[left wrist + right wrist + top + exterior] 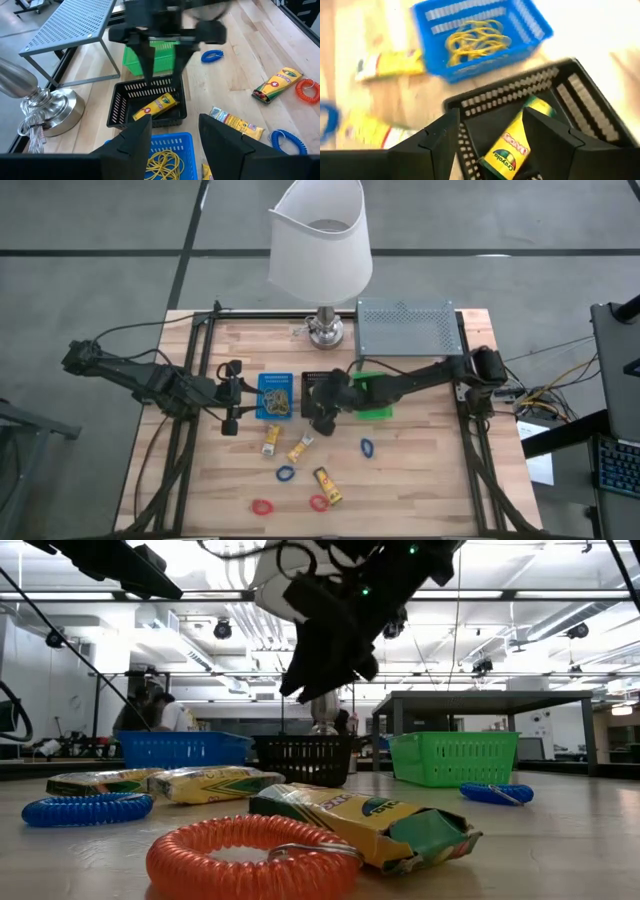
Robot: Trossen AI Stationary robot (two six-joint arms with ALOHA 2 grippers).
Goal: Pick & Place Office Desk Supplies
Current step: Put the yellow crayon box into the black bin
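With one yellow packet [512, 145] already lying in the black tray [120, 107] under the spread, empty right claw [322, 420], lift straight clear, then go for the near packets on the table [420, 480]. Left claw [232, 397] parked half-open, empty, beside the blue tray [262, 383].

Open-plan robotics lab or workshop

Rows of ceiling strip lights [560, 608], exposed ducts, a dark workbench [470, 700] at 3 o'clock, a person [150, 705] seated at 9 o'clock, and cables [560, 380] trailing off the wooden counter [420, 470].
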